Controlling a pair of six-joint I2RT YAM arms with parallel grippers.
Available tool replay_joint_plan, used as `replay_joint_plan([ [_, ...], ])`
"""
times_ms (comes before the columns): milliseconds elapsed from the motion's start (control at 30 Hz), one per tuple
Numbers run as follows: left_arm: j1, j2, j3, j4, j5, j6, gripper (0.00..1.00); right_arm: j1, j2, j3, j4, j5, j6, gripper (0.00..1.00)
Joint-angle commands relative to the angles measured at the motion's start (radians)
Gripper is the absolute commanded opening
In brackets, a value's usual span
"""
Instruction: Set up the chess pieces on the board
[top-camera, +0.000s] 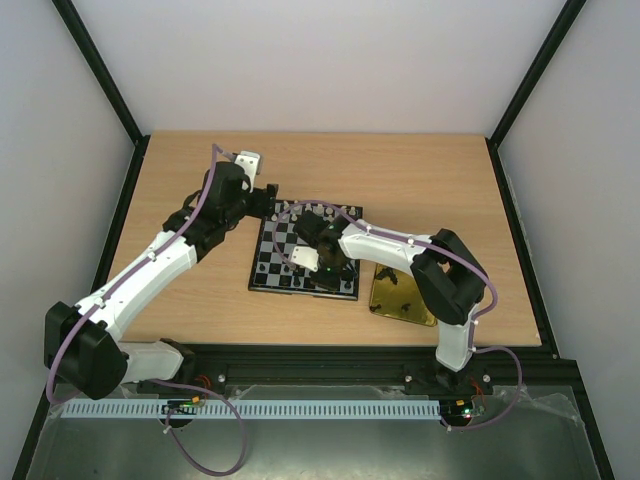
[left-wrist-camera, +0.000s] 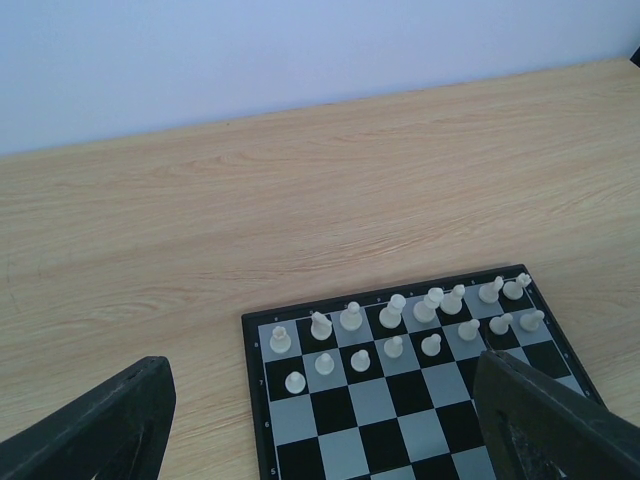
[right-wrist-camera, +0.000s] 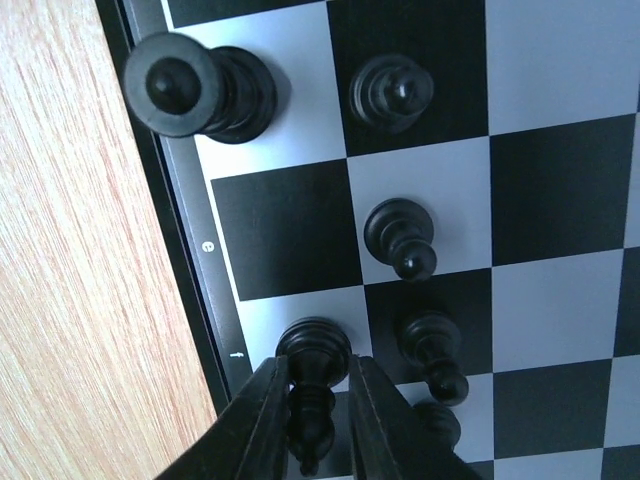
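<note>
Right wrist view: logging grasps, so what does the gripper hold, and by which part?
The right gripper pinches a black piece by its upper part, above the base.

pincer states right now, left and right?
Left pincer: open, holding nothing.
Right pincer: shut on a black chess piece at the board edge.

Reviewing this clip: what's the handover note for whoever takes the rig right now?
Left hand: open, empty, near the board's white end.
Right hand: shut on a black piece at the rim row by f.
Done: white pieces in two full rows; some black pieces placed.
Left: release this one, finish black's side; dark specks on the gold tray may be more pieces.
</note>
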Motion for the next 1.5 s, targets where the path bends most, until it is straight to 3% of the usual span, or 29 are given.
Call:
replay_joint_plan([
  [0,0.006,-0.019,0.020,-0.003,0.011,0.010,0.85,0.002,0.011,0.023,-0.023,0.015,0.010,0.20],
  [200,0.009,-0.017,0.020,-0.004,0.014,0.010,0.85,-0.007,-0.034,0.031,-0.046,-0.039,0.014,0.31],
  [433,0.011,-0.016,0.018,-0.002,0.019,0.010,0.85,-0.107,-0.145,0.024,-0.086,-0.108,0.036,0.34],
  [900,0.009,-0.005,0.019,-0.002,0.047,0.004,0.85,-0.418,-0.452,-0.292,-0.099,-0.074,0.050,0.32],
  [1100,0.009,-0.002,0.021,-0.006,0.054,0.002,0.85,-0.432,-0.556,-0.402,-0.168,-0.033,-0.011,0.37],
  [1467,0.008,0.006,0.023,-0.010,0.069,0.002,0.85,-0.432,-0.553,-0.499,-0.257,-0.028,-0.103,0.38],
])
